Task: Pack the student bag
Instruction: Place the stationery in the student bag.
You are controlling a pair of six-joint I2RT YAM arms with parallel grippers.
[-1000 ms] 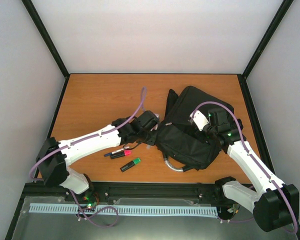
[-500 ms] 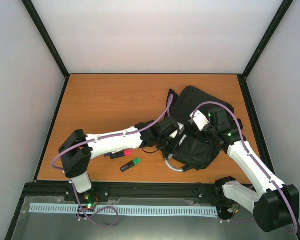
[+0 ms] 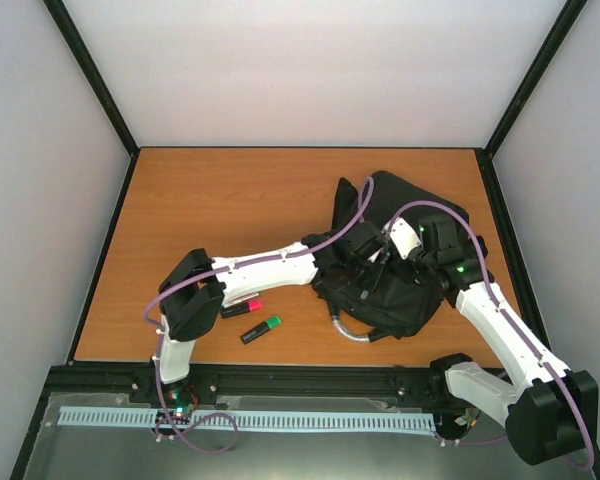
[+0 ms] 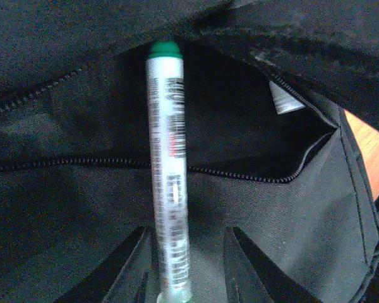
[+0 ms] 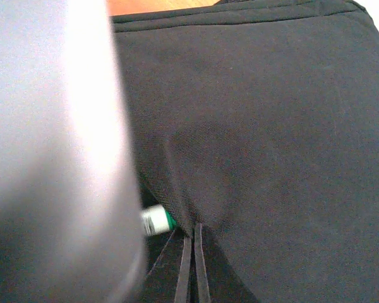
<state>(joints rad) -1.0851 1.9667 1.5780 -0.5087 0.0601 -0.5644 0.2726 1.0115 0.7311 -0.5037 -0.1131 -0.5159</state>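
On the table (image 3: pixel 200 200), left of centre, a pink pen (image 3: pixel 242 308) lies partly under the left arm (image 3: pixel 270 268). A green pen (image 3: pixel 261 329) lies near it, closer to the front edge. The left gripper (image 4: pixel 186 232) releases a white marker (image 4: pixel 166 158), whose green cap end reaches into the open zip pocket of the bag (image 3: pixel 405 295). The print on the barrel is too blurred to read. A small white label (image 4: pixel 284 99) inside the pocket is also unreadable. The bag lies on the right half of the table. The right gripper (image 5: pixel 192 246) pinches a fold of its fabric.
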